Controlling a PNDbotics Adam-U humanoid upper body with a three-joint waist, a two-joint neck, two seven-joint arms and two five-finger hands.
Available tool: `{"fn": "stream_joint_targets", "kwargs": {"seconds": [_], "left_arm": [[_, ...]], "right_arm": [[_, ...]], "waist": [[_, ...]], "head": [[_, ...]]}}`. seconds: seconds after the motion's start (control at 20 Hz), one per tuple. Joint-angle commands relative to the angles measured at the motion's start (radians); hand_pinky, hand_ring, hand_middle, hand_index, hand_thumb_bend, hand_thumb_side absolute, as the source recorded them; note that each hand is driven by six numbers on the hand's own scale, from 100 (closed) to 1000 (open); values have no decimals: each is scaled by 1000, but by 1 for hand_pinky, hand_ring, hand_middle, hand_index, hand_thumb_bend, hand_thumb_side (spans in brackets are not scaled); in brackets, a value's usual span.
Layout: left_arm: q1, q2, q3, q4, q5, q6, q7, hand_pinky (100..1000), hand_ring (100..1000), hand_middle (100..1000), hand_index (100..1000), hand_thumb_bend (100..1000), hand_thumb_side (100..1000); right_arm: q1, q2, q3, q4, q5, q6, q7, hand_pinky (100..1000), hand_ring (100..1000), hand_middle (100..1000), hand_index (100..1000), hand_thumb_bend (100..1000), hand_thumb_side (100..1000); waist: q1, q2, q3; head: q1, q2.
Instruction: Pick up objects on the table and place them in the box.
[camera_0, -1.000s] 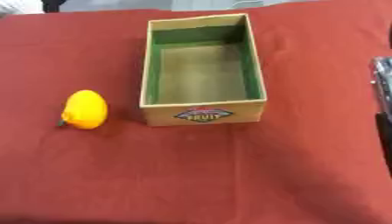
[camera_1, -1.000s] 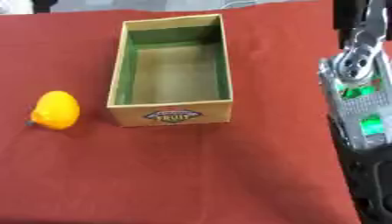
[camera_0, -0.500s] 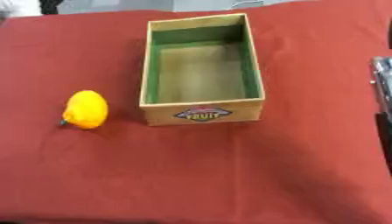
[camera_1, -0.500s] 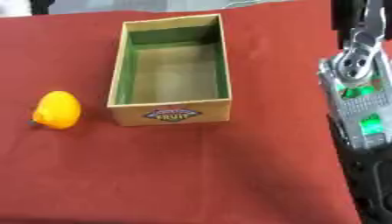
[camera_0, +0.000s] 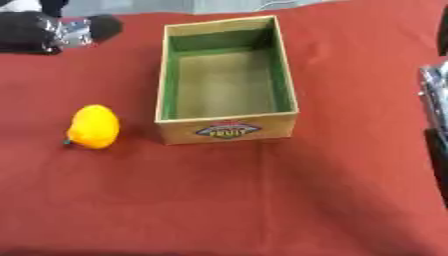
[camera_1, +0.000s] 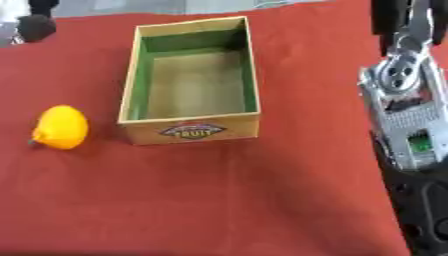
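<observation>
A yellow fruit (camera_0: 93, 127) lies on the red cloth, left of the box and apart from it. The cardboard box (camera_0: 226, 131), green inside with a fruit label on its front wall, stands open in the middle with nothing in it. My left hand (camera_0: 61, 32), black and silver, shows at the top left corner, well behind the fruit and touching nothing. My right hand (camera_1: 403, 107) rests at the right edge, fingers up and straight, holding nothing, to the right of the box.
The red cloth (camera_0: 262, 200) covers the whole table. A grey floor strip shows beyond the far edge.
My left hand has come into view at the top left corner. The fruit, the box and my right hand have not moved.
</observation>
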Motion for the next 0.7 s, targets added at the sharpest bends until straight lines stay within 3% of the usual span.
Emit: {"fn": "stream_joint_targets", "kwargs": {"seconds": [0.05, 0.45, 0.7], "left_arm": [[-21, 30, -5, -8, -3, -6, -88, 627, 730, 739, 936, 996, 1000], [-14, 40, -10, -14, 44, -45, -235, 671, 776, 791, 967, 1000, 919], [-5, 51, -17, -11, 53, -74, -298, 676, 793, 817, 1000, 986, 814]], "right_arm": [[-13, -13, 1, -20, 2, -1, 3, 774, 686, 553, 868, 100, 1000], [-11, -14, 0, -20, -1, 0, 3, 775, 687, 553, 868, 100, 1000], [-10, -14, 0, -20, -2, 0, 3, 775, 687, 552, 867, 100, 1000]], "waist": [[-2, -24, 2], [-2, -23, 3], [-3, -22, 3]], "head": [[-2, -8], [-2, -14], [0, -15]]}}
